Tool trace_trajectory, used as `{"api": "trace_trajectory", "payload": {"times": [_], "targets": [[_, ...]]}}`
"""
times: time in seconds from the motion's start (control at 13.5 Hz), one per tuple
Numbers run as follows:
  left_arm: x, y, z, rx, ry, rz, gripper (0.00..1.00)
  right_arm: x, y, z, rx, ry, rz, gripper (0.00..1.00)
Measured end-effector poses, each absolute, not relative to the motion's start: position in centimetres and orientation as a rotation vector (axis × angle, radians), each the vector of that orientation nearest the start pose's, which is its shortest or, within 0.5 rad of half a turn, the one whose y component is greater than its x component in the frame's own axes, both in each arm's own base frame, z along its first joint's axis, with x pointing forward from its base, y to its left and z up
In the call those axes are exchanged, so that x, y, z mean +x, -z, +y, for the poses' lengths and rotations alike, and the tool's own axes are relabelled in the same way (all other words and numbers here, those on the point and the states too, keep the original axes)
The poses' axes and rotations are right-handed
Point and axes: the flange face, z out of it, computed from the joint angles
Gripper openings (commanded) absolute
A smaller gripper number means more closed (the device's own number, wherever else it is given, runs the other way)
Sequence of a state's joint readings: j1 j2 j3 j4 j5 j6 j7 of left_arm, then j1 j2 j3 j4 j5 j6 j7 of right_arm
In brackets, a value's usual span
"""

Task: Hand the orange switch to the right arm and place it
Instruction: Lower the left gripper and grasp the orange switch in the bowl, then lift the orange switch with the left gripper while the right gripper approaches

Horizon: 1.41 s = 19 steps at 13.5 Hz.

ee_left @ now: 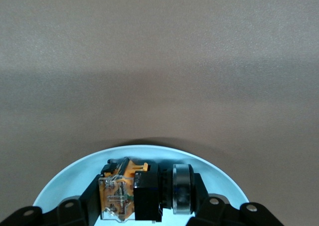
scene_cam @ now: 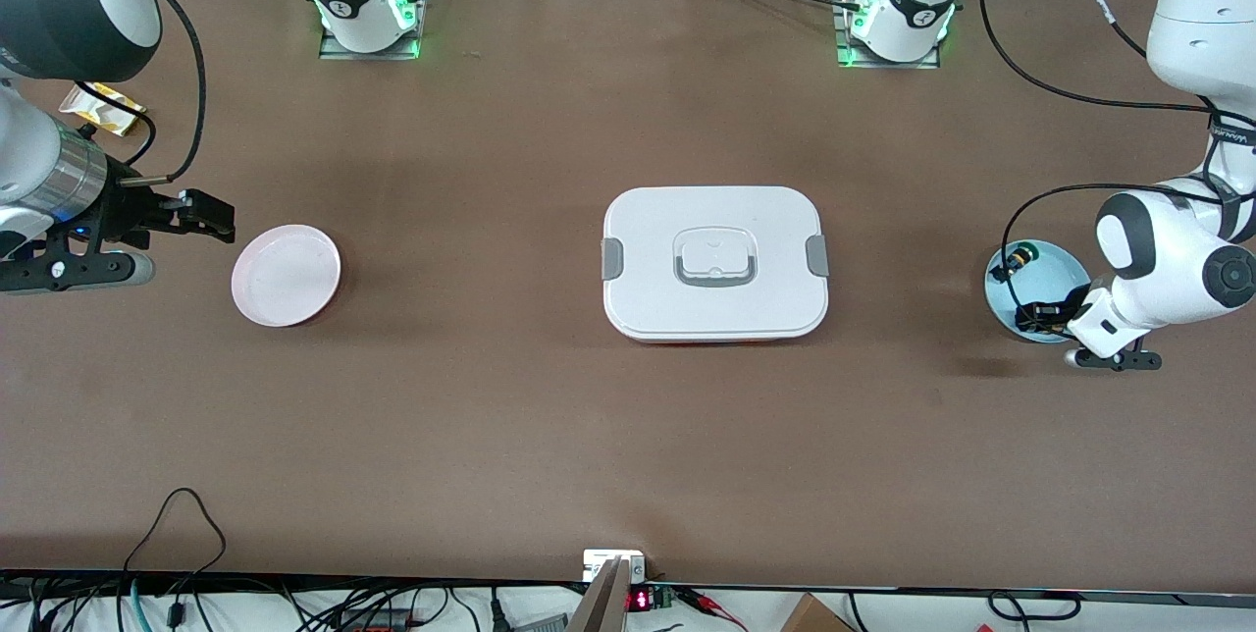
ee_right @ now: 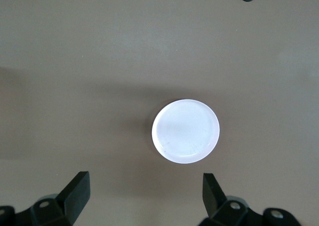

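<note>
left wrist view: our left gripper [ee_left: 144,196] is closing on the orange switch [ee_left: 130,192] in the blue bowl [ee_left: 60,183]; our right gripper [ee_right: 144,193] waits, fingers apart, above the pink plate [ee_right: 185,131].

Brown worktop [scene_cam: 491,396], matte, plain surface. Directly on it: white lidded box [scene_cam: 715,264] with grey side clips and a grey handle, about mid-worktop; pink plate [scene_cam: 286,275] toward the right arm's end; light-blue bowl [scene_cam: 1060,271] toward the left arm's end; yellow packet [scene_cam: 102,109] near the right arm's end, farther from the front camera than the plate.
</note>
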State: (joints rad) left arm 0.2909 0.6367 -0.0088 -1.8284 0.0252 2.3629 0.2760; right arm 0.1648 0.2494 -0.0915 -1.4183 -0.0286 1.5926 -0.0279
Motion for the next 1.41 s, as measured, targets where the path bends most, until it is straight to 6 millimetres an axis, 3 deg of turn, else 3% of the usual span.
{"api": "trace_trajectory", "payload": {"times": [0.3, 0.45, 0.59, 0.89, 1.19, 1.41], "targets": [[61.2, -17.9, 17.2, -3.164, -0.185, 0.099, 0.41, 62.6, -55.1, 5.0, -3.188, -0.117, -0.168, 1.00], [61.4, -19.7, 16.4, -3.180, -0.269, 0.147, 0.40, 62.6, -55.1, 5.0, -3.188, -0.117, -0.168, 1.00], [61.8, -22.9, 15.1, -3.204, -0.399, 0.180, 0.40, 62.6, -55.2, 5.0, -3.177, -0.116, -0.162, 1.00], [63.3, -31.0, 9.6, -3.334, -0.647, 0.278, 0.35, 62.1, -56.8, 4.5, -3.051, -0.074, -0.102, 1.00], [63.9, -33.2, 2.9, -3.517, -0.696, 0.424, 0.30, 62.1, -58.1, 2.3, -2.753, -0.040, 0.039, 1.00], [64.3, -35.3, -4.1, -3.654, -0.681, 0.595, 0.25, 62.8, -57.7, 3.1, -2.553, -0.050, 0.076, 1.00]]}}
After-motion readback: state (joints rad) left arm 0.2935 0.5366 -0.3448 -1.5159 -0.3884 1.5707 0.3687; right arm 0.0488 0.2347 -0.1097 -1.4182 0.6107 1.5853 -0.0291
